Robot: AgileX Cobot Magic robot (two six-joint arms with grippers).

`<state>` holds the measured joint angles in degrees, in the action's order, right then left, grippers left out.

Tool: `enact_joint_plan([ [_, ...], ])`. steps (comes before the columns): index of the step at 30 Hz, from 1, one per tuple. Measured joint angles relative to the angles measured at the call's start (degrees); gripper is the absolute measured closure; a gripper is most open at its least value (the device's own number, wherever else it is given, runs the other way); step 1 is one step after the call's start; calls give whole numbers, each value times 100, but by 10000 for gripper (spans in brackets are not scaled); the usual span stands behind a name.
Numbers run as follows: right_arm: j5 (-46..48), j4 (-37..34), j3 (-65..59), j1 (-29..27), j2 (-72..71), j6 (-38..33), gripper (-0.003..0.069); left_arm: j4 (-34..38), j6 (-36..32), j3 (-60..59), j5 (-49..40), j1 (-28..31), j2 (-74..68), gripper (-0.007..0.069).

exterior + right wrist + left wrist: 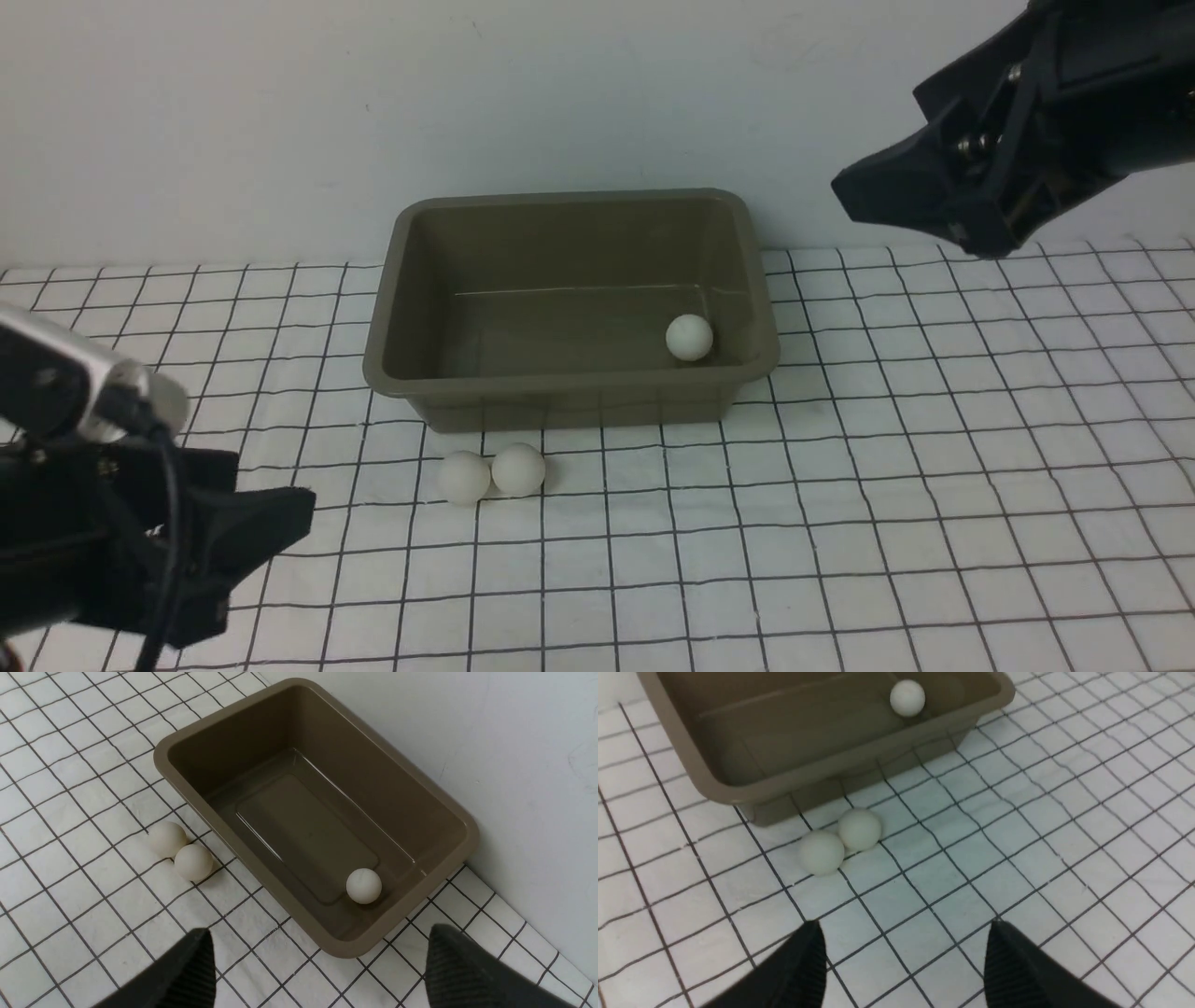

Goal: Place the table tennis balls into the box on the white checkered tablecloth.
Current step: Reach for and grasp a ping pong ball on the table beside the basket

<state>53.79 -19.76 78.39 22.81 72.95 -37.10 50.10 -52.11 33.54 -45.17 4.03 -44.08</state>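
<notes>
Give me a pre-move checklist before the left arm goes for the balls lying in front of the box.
1. The left gripper is empty, jaws apart: ok.
2. The right gripper is empty, jaws apart, raised off to the right of the box: ok.
3. The tablecloth between the left gripper and the two loose balls is bare: ok.
4. Loose balls apart enough for a single pick: not ok; the left ball and the right ball appear to touch.
5. The box is upright with room inside: ok; only the third ball lies in it.
6. Height of the left gripper above the tablecloth: well clear of it.
</notes>
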Motion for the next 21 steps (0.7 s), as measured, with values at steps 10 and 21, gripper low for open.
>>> enact_joint_plan([
  [10,13,-42,0,0,0,0,113,2170,-2886,79,328,0,-2092,197],
  [21,46,-42,0,0,0,0,113,4403,-5547,79,1108,0,-3935,195],
])
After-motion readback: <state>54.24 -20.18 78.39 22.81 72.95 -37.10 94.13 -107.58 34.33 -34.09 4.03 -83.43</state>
